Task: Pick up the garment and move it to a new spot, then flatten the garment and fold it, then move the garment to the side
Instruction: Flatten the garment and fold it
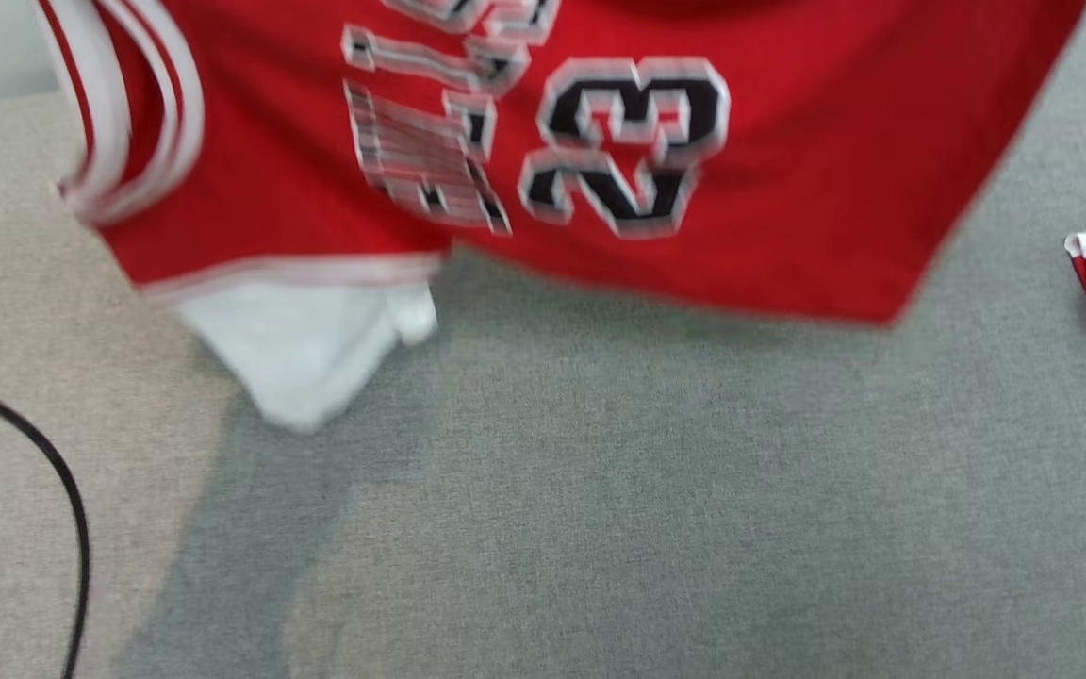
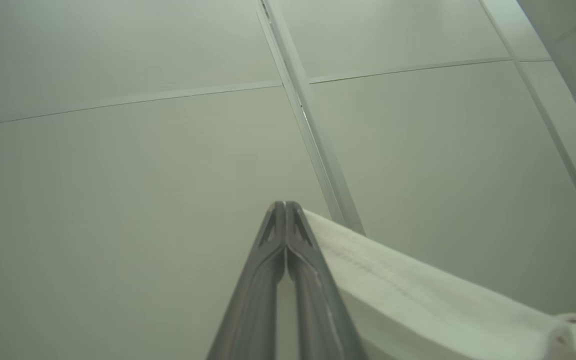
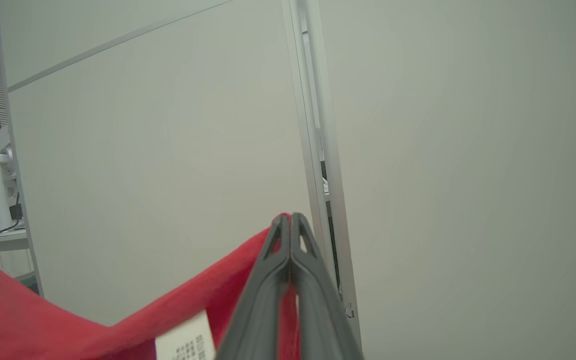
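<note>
The red jersey [image 1: 788, 189] hung spread above the grey surface [image 1: 600, 490], left fingers [image 2: 263, 280] pinched shut on its white edge, right fingers [image 3: 268, 285] on red cloth. Light and limp, it seemed best held by corners.

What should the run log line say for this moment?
red jersey: held up, hanging over grey surface | left gripper: shut on its white trim | right gripper: shut on its red edge
</note>
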Controlling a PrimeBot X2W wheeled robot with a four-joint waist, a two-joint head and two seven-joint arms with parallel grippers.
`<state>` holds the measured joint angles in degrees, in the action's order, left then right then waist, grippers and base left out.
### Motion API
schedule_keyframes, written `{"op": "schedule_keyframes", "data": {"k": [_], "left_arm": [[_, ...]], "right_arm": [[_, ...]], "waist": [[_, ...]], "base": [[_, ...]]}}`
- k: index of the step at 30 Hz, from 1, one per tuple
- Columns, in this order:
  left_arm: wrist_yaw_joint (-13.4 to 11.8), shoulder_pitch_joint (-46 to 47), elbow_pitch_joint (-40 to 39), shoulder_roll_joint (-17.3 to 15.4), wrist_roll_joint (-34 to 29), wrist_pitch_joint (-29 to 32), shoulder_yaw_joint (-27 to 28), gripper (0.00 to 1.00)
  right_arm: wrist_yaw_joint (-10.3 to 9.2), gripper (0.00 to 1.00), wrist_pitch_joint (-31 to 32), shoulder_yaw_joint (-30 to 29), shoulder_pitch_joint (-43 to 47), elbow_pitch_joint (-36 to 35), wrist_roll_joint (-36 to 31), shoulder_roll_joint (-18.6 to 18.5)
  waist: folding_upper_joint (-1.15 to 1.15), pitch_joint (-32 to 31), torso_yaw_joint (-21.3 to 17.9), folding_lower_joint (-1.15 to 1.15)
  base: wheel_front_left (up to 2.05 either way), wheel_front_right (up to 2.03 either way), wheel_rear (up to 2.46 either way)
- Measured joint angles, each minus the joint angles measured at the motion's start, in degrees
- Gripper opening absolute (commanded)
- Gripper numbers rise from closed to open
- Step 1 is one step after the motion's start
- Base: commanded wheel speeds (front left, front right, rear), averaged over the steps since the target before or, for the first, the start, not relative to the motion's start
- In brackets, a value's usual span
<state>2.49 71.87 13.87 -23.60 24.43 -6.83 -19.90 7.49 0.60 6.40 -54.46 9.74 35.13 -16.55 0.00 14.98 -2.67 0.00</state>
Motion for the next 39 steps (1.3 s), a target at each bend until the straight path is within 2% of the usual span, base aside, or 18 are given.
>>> {"op": "schedule_keyframes", "data": {"k": [4, 9, 15, 16, 22, 26, 28, 33, 35, 39], "left_arm": [[1.8, 8.8, 12.4, 0.4, -2.1, -1.7, -1.7, 0.00], [2.6, 18.9, 25.4, 0.6, -4.0, -4.3, -2.4, 0.00], [3.6, 24.5, 36.1, 1.4, -3.8, -6.4, -2.9, 0.00], [4.1, 25.0, 38.7, 2.7, -3.2, -6.8, -3.4, 0.00], [4.6, 19.1, 44.6, 6.9, 3.8, -7.5, -1.0, 0.00], [4.7, 9.7, 42.4, 8.6, 7.9, -7.9, 3.5, 0.00], [4.4, 3.6, 37.8, 8.9, 7.2, -8.0, 4.6, 0.00], [1.4, -15.4, 22.2, 10.5, 5.2, -8.1, 9.9, 0.00], [0.5, -23.6, 16.3, 11.6, 4.3, -8.1, 11.1, 0.00], [-1.7, -39.0, 6.8, 11.6, 2.6, -8.1, 13.4, 0.00]], "right_arm": [[0.00, 0.00, -3.9, 2.4, -11.0, 12.3, -0.3, 1.6], [0.00, 0.00, -9.8, 3.3, -23.7, 27.9, -1.0, 4.7], [0.00, 0.00, -13.7, 5.0, -31.9, 42.3, -2.4, 8.3], [0.00, 0.00, -13.9, 6.4, -33.2, 45.3, -2.9, 8.6], [0.00, 0.00, -14.3, 12.0, -31.0, 48.7, -0.9, 8.3], [0.00, 0.00, -14.8, 15.8, -23.4, 46.2, 4.1, 6.6], [0.00, 0.00, -14.9, 17.5, -18.8, 43.5, 6.7, 5.1], [0.00, 0.00, -15.5, 20.1, -4.8, 35.6, 13.3, 2.0], [0.00, 0.00, -15.5, 19.8, 1.1, 31.9, 14.5, 1.0], [0.00, 0.00, -15.6, 17.0, 12.3, 25.4, 14.2, 0.8]], "waist": [[0.00, 2.3, -0.8, 0.00], [0.00, 5.3, -1.9, 0.00], [0.00, 9.0, -2.5, 0.00], [0.00, 10.2, -2.3, 0.00], [0.00, 13.4, -0.5, 0.00], [0.00, 14.4, 1.1, 0.00], [0.00, 14.4, 2.0, 0.00], [0.00, 13.0, 2.9, 0.00], [0.00, 12.0, 3.0, 0.00], [0.00, 9.6, 2.7, 0.00]], "base": [[0.00, 0.00, 0.00], [0.00, 0.00, 0.00], [0.00, 0.00, 0.00], [0.00, 0.00, 0.00], [0.00, 0.00, 0.00], [0.00, 0.00, 0.00], [0.00, 0.00, 0.00], [0.00, 0.00, 0.00], [0.00, 0.00, 0.00], [0.00, 0.00, 0.00]]}}
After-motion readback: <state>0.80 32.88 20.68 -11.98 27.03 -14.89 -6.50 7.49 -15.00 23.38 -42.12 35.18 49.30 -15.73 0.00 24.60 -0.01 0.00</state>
